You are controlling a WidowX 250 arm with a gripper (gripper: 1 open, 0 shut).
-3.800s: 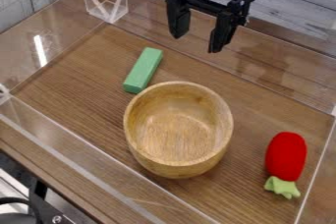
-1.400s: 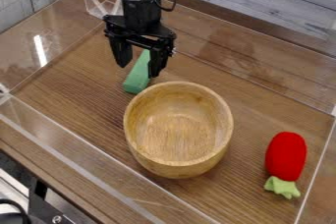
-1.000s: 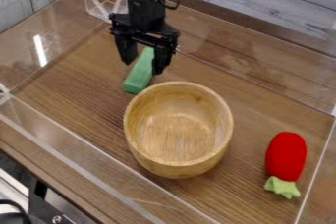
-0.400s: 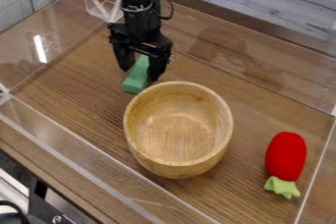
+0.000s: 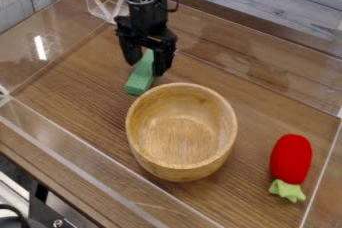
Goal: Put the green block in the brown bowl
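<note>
The green block (image 5: 139, 76) lies on the wooden table just beyond the upper left rim of the brown bowl (image 5: 182, 130). My gripper (image 5: 144, 63) points straight down over the block's far end, open, with one dark finger on each side of the bar. The fingers hide the block's upper half. I cannot tell whether the fingertips touch the block. The bowl is empty.
A red strawberry toy (image 5: 290, 163) with green leaves lies at the right front. Clear plastic walls (image 5: 54, 122) border the table on the left and front. A clear plastic stand (image 5: 102, 8) sits at the back left behind the arm.
The gripper came from the back right to the block, then settled slightly lower around its far end. Jaws stayed open. The block and bowl have not moved.
</note>
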